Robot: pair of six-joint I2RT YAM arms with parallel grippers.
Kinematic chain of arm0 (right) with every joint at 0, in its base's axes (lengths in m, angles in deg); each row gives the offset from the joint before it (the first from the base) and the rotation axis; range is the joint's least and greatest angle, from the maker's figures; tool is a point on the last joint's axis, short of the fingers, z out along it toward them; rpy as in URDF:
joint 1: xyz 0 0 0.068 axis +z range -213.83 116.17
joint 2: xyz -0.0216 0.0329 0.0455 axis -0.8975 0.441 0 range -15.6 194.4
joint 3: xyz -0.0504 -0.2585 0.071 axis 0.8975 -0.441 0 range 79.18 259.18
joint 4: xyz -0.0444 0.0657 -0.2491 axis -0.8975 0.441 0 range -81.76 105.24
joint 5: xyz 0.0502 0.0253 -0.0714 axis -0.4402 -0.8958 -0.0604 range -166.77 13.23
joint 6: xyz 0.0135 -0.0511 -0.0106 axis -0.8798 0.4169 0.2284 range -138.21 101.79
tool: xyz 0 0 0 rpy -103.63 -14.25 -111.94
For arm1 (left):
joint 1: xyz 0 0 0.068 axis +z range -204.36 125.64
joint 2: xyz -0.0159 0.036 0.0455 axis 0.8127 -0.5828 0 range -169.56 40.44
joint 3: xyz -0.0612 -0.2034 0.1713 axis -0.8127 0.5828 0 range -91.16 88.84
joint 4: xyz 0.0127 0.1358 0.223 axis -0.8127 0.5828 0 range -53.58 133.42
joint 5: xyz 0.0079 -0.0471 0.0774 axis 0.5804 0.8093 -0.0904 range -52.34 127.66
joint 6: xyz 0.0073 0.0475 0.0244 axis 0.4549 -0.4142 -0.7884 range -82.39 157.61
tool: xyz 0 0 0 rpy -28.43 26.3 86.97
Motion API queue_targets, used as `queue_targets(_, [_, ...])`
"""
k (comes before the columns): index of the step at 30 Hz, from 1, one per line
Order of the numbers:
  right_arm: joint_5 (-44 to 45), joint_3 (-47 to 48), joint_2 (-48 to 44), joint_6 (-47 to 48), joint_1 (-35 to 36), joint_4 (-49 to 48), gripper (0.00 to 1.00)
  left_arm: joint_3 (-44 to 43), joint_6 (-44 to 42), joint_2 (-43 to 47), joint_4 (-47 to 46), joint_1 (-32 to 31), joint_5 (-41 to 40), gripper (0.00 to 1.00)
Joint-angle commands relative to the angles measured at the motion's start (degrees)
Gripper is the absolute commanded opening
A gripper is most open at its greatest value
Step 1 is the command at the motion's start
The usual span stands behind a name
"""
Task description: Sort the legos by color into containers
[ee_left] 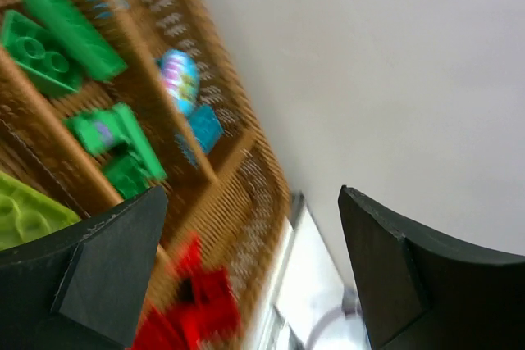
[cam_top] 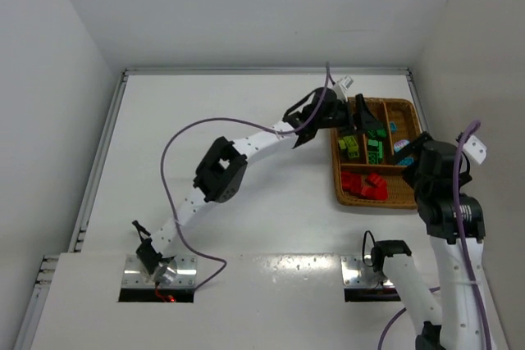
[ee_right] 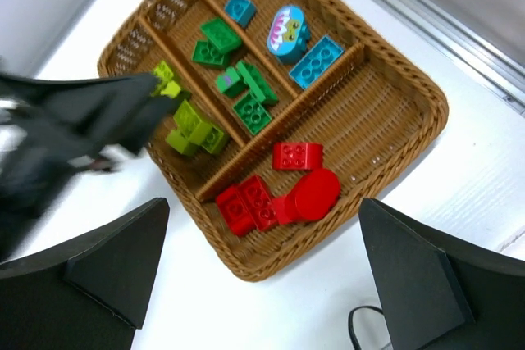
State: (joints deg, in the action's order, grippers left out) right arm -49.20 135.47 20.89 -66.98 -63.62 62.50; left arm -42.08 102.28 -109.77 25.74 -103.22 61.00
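The brown wicker tray (cam_top: 373, 201) holds the legos by color: lime green bricks (ee_right: 187, 127), dark green bricks (ee_right: 238, 84), teal-blue bricks (ee_right: 316, 61) with a white printed block (ee_right: 287, 32), and red bricks (ee_right: 271, 194). My left gripper (cam_top: 349, 116) hovers over the tray's lime-green end, open and empty (ee_left: 250, 202); in the right wrist view it is a blurred black shape (ee_right: 82, 112) next to a lime brick (ee_right: 166, 84). My right gripper (ee_right: 262, 284) is open and empty above the tray's red end; it also shows in the top view (cam_top: 408, 153).
The tray (ee_right: 426, 120) sits at the table's right side near the right wall. A metal rail (ee_right: 426, 14) runs along the table edge beyond it. The left arm's purple cable (cam_top: 176, 145) loops over the table's middle.
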Motion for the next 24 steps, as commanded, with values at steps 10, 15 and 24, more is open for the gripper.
queue_targets(10, [-6.0,-2.7,9.5,3.0,0.4,3.1,1.00,42.7,-27.9,46.4,20.5,8.1,-9.9,0.98])
queue_targets(15, [-7.4,-4.9,6.8,3.5,0.4,0.6,1.00,58.0,-31.1,63.2,21.8,15.2,-20.2,0.99])
queue_targets(24, [-6.0,-6.6,6.2,3.5,0.4,-3.4,1.00,64.4,-33.3,73.0,24.2,26.6,-20.3,0.99])
